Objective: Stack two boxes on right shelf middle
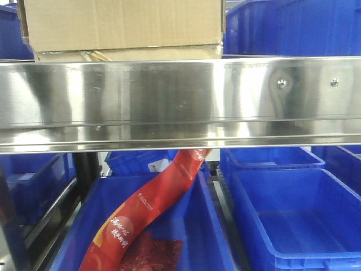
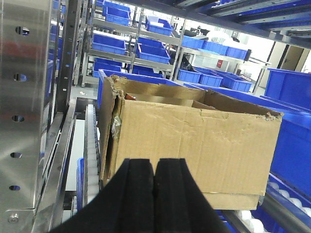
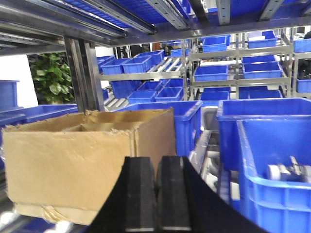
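A brown cardboard box [image 1: 124, 25] stands on the steel shelf behind its shiny front rail [image 1: 180, 99] with two rivets. A second cardboard layer [image 1: 169, 54] shows under its bottom edge. The same box shows open-topped in the left wrist view [image 2: 194, 141] and in the right wrist view [image 3: 73, 160], with yellowish tape [image 3: 51, 211] at its bottom edge. My left gripper [image 2: 155, 162] is shut and empty, just in front of the box face. My right gripper [image 3: 156, 160] is shut and empty near the box's right front corner.
Blue plastic bins [image 3: 272, 145] stand right of the box on the shelf and fill the racks behind. Below the rail, blue bins [image 1: 293, 220] sit on the lower level; one holds a red printed bag [image 1: 146, 214]. A perforated steel upright [image 2: 24, 107] stands left of the box.
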You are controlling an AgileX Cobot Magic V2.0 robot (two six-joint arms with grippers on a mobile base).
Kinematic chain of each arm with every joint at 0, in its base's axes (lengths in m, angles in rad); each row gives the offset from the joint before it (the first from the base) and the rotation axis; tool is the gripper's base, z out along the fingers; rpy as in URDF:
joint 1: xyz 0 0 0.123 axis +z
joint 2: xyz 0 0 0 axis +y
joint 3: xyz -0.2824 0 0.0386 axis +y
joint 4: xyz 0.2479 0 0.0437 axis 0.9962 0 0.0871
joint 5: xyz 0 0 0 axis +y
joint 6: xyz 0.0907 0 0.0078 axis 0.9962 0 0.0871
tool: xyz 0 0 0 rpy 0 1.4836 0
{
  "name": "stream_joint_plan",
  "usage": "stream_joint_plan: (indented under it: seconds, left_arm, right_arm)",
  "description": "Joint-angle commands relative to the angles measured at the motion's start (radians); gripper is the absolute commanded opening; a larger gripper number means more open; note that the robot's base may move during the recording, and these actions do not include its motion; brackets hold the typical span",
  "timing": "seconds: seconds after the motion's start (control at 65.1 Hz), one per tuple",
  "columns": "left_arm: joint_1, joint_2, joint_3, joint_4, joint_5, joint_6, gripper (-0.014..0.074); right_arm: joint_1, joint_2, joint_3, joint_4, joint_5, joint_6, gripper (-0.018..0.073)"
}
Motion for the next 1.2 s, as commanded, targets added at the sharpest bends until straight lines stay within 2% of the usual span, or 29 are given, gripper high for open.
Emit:
stream_joint_plan:
  seconds: [0.0, 0.031, 0.108, 0.169, 0.215, 0.338, 0.399, 0.476, 0.538, 0.63, 0.676, 0.737, 0.937, 0.983, 1.029, 1.183]
  left_arm:
    - [0.003, -0.005, 0.003, 0.006, -0.020, -0.006, -0.0111]
    - [0.003, -0.005, 0.003, 0.006, -0.020, -0.006, -0.0111]
    - [0.003, -0.005, 0.003, 0.006, -0.020, -0.006, -0.0111]
    - [0.003, -0.005, 0.003, 0.006, -0.020, -0.006, -0.0111]
    - [0.003, -0.005, 0.003, 0.006, -0.020, -0.006, -0.0111]
    - [0.003, -0.005, 0.003, 0.006, -0.020, -0.006, -0.0111]
    - [0.003, -0.005, 0.003, 0.006, -0.020, -0.006, -0.0111]
    - [0.003, -0.005, 0.003, 0.006, -0.020, -0.006, -0.0111]
    - [0.003, -0.005, 0.003, 0.006, -0.020, -0.006, -0.0111]
    - [0.003, -0.005, 0.003, 0.006, -0.020, -0.006, -0.0111]
    - [0.003, -0.005, 0.003, 0.006, -0.020, -0.006, -0.0111]
    - [0.003, -0.005, 0.003, 0.006, -0.020, -0.006, -0.0111]
    - [0.003, -0.005, 0.003, 0.006, -0.020, -0.006, -0.0111]
    - [0.003, -0.005, 0.003, 0.006, -0.020, -0.006, -0.0111]
    - [0.003, -0.005, 0.003, 0.006, -0.020, -0.006, -0.0111]
    - [0.003, -0.005, 0.003, 0.006, -0.027, -0.006, -0.0111]
  right_arm:
    - [-0.004, -0.026, 0.019, -0.001, 0.018, -0.096, -0.0162]
    - [-0.006, -0.044, 0.037, 0.054, 0.023, -0.211, -0.0162]
    - [-0.045, -0.085, 0.066, 0.211, 0.024, -0.411, -0.0162]
    - [-0.095, -0.119, 0.097, 0.307, 0.018, -0.520, -0.0162]
    - [-0.151, -0.143, 0.127, 0.358, 0.009, -0.554, -0.0162]
    - [-0.274, -0.208, 0.254, 0.499, -0.088, -0.556, -0.0162]
    - [-0.316, -0.241, 0.327, 0.504, -0.145, -0.558, -0.0162]
    - [-0.348, -0.287, 0.408, 0.504, -0.145, -0.558, -0.0162]
    - [-0.351, -0.331, 0.475, 0.504, -0.139, -0.560, -0.0162]
    - [-0.351, -0.391, 0.554, 0.510, -0.142, -0.617, -0.0162]
    - [-0.351, -0.419, 0.593, 0.559, -0.142, -0.648, -0.0162]
    - [-0.351, -0.452, 0.629, 0.598, -0.149, -0.650, -0.0162]
    - [-0.351, -0.547, 0.770, 0.600, -0.170, -0.650, -0.0162]
    - [-0.351, -0.550, 0.774, 0.600, -0.202, -0.649, -0.0162]
    - [-0.351, -0.550, 0.774, 0.598, -0.147, -0.649, -0.0162]
    - [-0.351, -0.550, 0.774, 0.596, -0.180, -0.649, -0.0162]
